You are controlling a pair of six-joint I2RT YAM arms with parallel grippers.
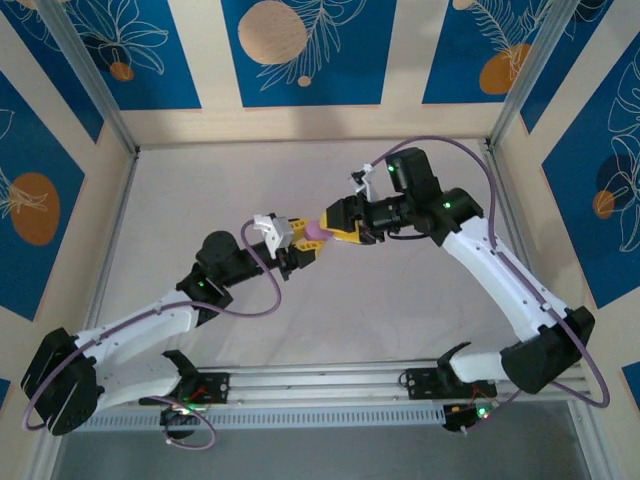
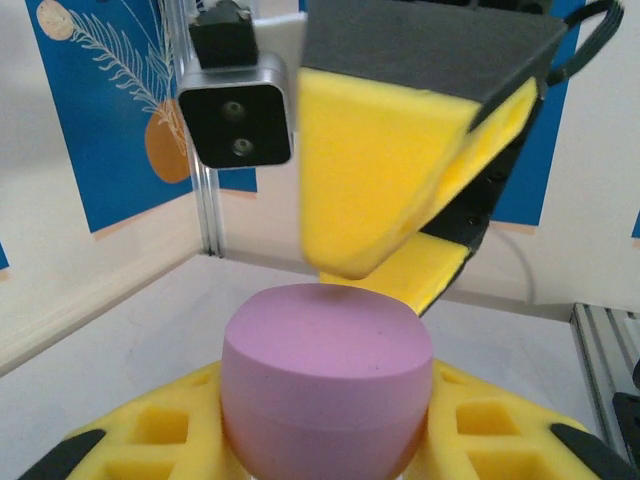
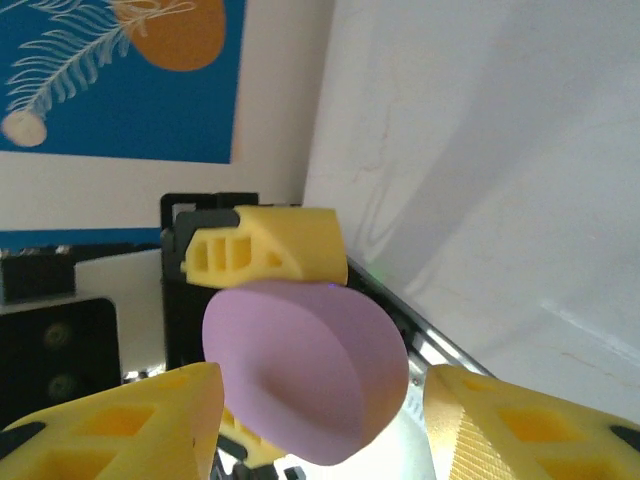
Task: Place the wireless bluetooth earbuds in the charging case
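Note:
A pink pebble-shaped charging case (image 1: 312,233) hangs above the middle of the table, with my left gripper (image 1: 298,250) shut on its lower half. In the left wrist view the case (image 2: 325,370) sits between my yellow fingers (image 2: 150,440), its lid down along a thin seam. My right gripper (image 1: 338,224) meets it from the right. One right finger (image 2: 380,180) touches the case's top. In the right wrist view the case (image 3: 300,375) lies between my spread right fingers (image 3: 110,430), with a gap on the right side; the right gripper (image 3: 320,425) is open. The earbuds are out of view.
The table (image 1: 400,300) is a pale surface fenced by an aluminium frame, with blue-patterned walls (image 1: 300,50) behind. The arm bases sit on a rail (image 1: 330,385) at the near edge. Purple cables loop off both arms.

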